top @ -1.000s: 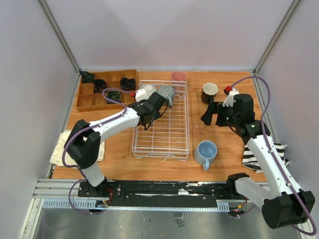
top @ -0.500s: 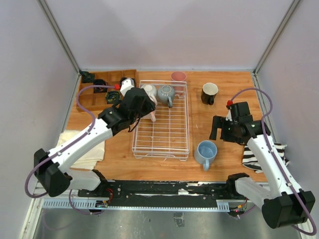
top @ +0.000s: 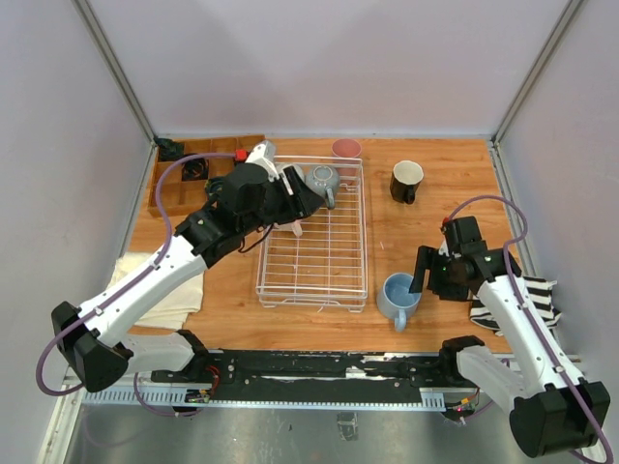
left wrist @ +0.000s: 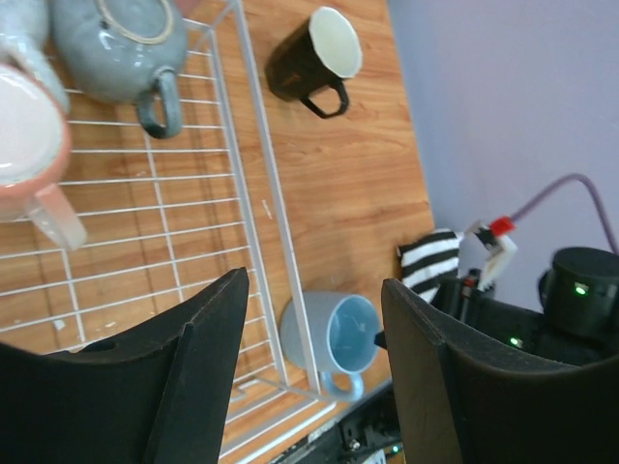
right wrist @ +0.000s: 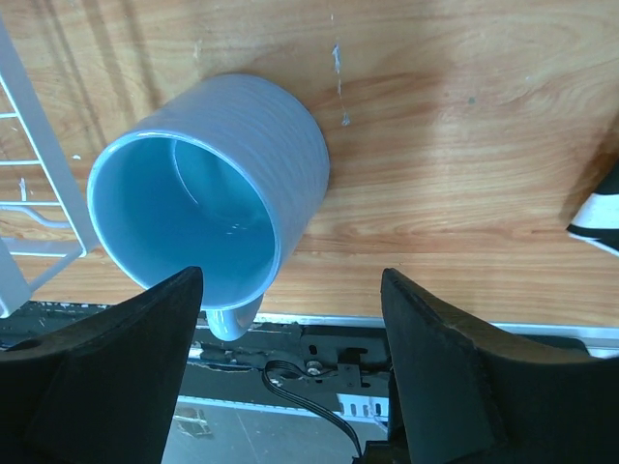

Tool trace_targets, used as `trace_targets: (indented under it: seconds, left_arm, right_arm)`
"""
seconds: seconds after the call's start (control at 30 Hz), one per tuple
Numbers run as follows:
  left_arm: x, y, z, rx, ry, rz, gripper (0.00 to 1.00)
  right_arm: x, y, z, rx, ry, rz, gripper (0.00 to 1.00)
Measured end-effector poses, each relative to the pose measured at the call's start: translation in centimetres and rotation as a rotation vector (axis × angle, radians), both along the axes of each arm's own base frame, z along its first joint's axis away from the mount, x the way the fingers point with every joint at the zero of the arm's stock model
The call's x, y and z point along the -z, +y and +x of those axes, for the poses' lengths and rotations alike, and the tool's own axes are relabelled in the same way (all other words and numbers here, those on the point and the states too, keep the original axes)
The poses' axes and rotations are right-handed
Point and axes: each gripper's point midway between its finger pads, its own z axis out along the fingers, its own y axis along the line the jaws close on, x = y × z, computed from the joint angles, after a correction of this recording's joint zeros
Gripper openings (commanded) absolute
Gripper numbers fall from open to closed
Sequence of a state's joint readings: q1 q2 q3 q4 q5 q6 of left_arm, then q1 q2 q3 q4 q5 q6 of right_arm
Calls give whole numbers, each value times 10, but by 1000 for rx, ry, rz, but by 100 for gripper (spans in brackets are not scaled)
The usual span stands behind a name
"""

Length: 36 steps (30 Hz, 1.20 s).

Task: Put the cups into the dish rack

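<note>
Wooden table [top: 435, 232] in view, warm orange grain, and the white wire dish rack [top: 311, 304] sits in the middle of it. Far-left corner, there's the brown wooden compartment tray [top: 169, 198]; nearer on that side, a cream cloth [top: 124, 269] at the table's edge. Right of the rack, the light blue mug [top: 399, 293] just beside its near corner, mouth up. Black mug [top: 406, 180] stands further back, well apart. Pink tumbler [top: 346, 148] just behind the rack's far rim. Striped cloth [top: 537, 295] at the right edge
</note>
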<state>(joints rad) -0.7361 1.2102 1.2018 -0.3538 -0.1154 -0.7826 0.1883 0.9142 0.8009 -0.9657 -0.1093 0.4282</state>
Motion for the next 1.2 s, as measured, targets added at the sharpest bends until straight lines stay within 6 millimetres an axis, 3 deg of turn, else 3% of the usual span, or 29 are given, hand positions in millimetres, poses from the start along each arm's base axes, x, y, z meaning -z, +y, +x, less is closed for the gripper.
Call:
trace_targets:
  seconds: [0.1,0.17,0.23,0.47,0.57,0.8,0.97,1.07,1.2]
  left_arm:
    - [-7,-8,-6,59,-2,-32,65]
    - [-12,-12,-9,94,-4,-56,75]
    - [-17,-13,-11,121,-7,-83,78]
    - [-58,-6,-21,162,-75,-203,78]
    - [-70,-7,-28,189,-97,-245,78]
    - [-67,-11,-32,217,-75,-275,78]
    - [-66,-15,-36,243,-59,-285,78]
    - [-66,-16,-38,258,-51,-293,78]
    - [-67,-19,-41,278,-46,-308,79]
  right_arm:
    - [8,1,-3,14,20,9,72]
    - [14,2,-3,19,28,14,70]
    - [19,4,-1,24,36,19,68]
    - [38,7,8,34,81,19,60]
    - [47,7,9,37,97,17,52]
    - [58,8,8,53,102,25,39]
    - [63,11,9,55,103,41,19]
    - [67,10,12,66,102,35,2]
    - [68,10,13,66,100,33,1]
